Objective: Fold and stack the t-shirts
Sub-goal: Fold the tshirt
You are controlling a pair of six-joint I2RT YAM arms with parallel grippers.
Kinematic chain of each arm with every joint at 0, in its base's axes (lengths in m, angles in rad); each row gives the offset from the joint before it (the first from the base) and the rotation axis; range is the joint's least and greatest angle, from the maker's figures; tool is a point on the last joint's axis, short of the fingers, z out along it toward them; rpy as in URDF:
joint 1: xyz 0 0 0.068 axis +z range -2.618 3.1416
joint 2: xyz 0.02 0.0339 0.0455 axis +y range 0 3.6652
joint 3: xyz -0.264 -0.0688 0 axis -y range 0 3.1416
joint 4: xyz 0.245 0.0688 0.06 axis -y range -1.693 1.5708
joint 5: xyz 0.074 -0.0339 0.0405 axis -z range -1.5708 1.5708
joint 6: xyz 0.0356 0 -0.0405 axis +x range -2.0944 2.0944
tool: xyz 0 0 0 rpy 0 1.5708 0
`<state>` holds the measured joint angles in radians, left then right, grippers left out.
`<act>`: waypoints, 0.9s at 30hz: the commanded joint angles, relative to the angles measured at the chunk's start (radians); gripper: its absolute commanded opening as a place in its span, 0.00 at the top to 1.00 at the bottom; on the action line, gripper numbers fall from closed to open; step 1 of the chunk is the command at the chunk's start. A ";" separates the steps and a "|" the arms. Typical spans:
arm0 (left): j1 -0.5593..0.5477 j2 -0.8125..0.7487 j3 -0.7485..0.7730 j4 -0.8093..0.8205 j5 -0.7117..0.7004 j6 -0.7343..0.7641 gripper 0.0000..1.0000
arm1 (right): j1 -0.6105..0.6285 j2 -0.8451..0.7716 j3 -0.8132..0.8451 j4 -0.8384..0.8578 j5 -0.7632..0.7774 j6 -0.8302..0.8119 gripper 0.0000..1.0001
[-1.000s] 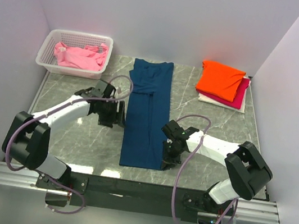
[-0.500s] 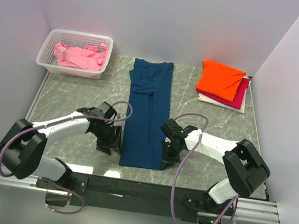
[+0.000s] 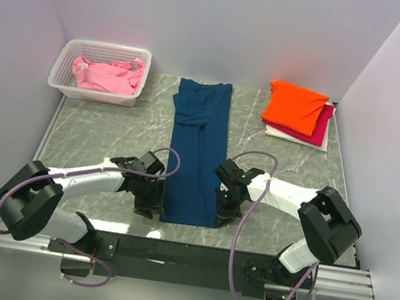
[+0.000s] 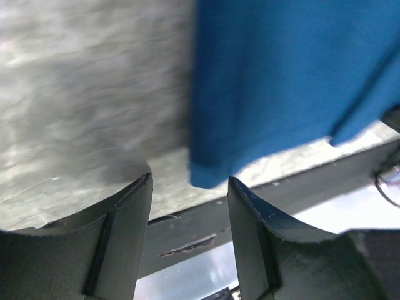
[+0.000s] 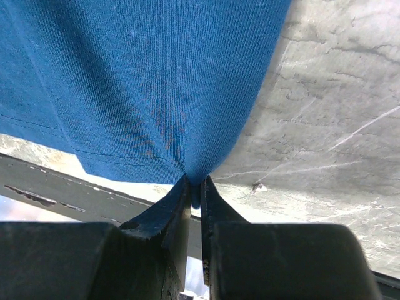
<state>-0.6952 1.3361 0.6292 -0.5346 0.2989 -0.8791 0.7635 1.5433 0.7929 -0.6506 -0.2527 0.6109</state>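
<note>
1. The navy t-shirt (image 3: 198, 153) is spread as a long strip down the frame's centre.
2. Its lower right corner is pinched in the clenched jaws of the right gripper (image 5: 195, 186).
3. The left gripper (image 4: 189, 182) is held beside the lower left corner, jaws apart, nothing grasped.

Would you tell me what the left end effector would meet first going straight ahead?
Probably the navy t-shirt, at its near corner, just ahead of the left end effector; depth is unclear.
</note>
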 commanded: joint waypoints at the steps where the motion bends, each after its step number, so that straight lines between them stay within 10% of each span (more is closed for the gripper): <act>1: -0.013 -0.028 -0.019 0.008 -0.087 -0.083 0.43 | 0.008 -0.017 -0.026 -0.049 0.047 -0.028 0.86; 16: -0.102 0.060 0.010 0.044 -0.122 -0.136 0.57 | 0.008 -0.041 -0.041 -0.052 0.059 -0.045 0.86; 27: -0.153 0.101 0.035 0.042 -0.173 -0.169 1.00 | 0.005 -0.068 -0.018 -0.092 0.093 -0.080 0.92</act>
<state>-0.8371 1.4109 0.6476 -0.4904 0.2070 -1.0393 0.7635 1.5124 0.7776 -0.6792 -0.2211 0.5663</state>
